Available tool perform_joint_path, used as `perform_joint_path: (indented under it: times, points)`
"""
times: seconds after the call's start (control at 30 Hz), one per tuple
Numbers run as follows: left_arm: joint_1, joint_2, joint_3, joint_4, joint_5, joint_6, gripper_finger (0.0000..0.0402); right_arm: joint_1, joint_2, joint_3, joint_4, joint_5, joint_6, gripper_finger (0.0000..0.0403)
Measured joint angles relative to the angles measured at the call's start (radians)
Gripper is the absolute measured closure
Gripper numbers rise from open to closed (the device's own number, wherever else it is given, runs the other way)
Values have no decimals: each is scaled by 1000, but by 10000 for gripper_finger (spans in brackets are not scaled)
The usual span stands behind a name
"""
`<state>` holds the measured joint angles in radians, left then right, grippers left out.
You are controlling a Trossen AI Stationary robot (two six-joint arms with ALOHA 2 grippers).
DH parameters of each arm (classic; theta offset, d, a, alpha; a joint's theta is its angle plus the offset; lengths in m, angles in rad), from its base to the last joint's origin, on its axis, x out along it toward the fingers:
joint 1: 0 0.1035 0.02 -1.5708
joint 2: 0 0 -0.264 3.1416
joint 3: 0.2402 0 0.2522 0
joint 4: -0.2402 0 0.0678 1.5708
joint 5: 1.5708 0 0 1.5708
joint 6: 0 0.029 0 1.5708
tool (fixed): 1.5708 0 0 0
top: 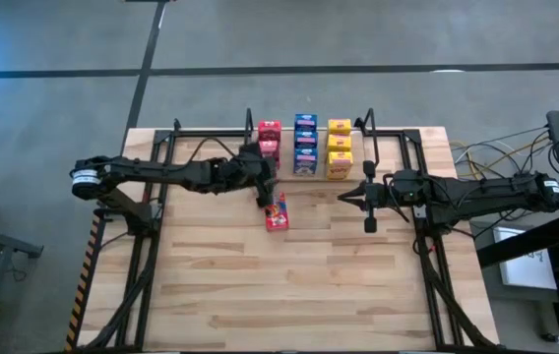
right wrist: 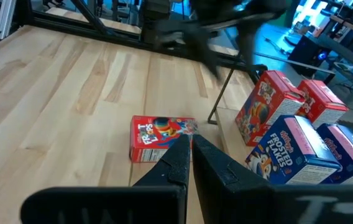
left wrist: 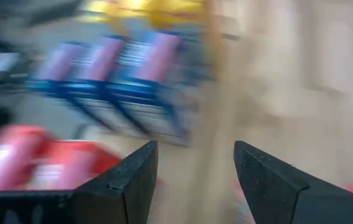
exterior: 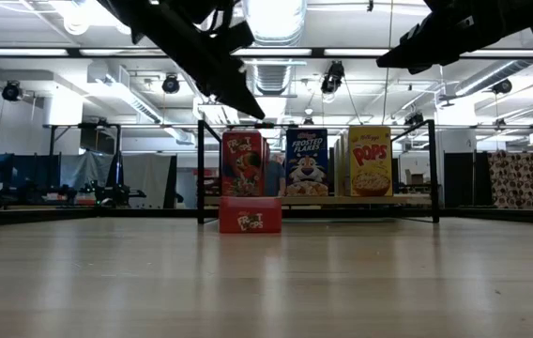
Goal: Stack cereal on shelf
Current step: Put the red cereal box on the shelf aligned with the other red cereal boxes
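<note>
You have eight boxes on the shelf [top: 398,138]: two red Froot Loops boxes [top: 269,139], three blue Frosted Flakes boxes [top: 305,144], three yellow Corn Pops boxes [top: 339,147]. A third red box [top: 278,211] lies flat on the table [top: 289,285] before it. Your left gripper [top: 267,200] hangs above that box, jaws half open, empty. Your right gripper [top: 369,210] waits closed, well apart.
</note>
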<state>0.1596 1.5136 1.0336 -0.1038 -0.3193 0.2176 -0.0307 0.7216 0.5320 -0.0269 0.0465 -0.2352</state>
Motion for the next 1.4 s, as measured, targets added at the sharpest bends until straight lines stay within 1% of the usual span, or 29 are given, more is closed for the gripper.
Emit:
perform_joint_path:
  times: [0.07,0.13,0.33,0.47,0.57,0.63,0.7,0.9,1.07,1.13,1.4]
  points:
    - [-30,-1,0,-64,74,-18,207,0,0,0,0,2,0,394]
    - [-67,6,-7,-107,103,-39,207,0,0,0,0,6,0,394]
    - [-168,17,-59,-130,97,-99,207,0,0,0,2,7,49,394]
    - [-214,17,-90,-189,93,-129,209,0,8,0,3,9,151,394]
    - [-240,14,-120,-226,91,-147,216,0,44,0,6,9,236,394]
    - [-252,14,-149,-237,91,-171,223,0,91,-3,17,10,284,394]
    - [-259,14,-184,-207,91,-196,231,0,150,-8,19,23,320,394]
    - [-262,14,-319,17,91,-220,259,0,361,-8,88,40,368,394]
    - [-261,14,-379,134,89,-226,286,0,524,-6,251,40,374,394]
    - [-261,14,-393,183,68,-231,295,0,586,-6,320,40,374,394]
    - [-261,49,-426,244,54,-266,319,0,806,-5,579,41,365,394]
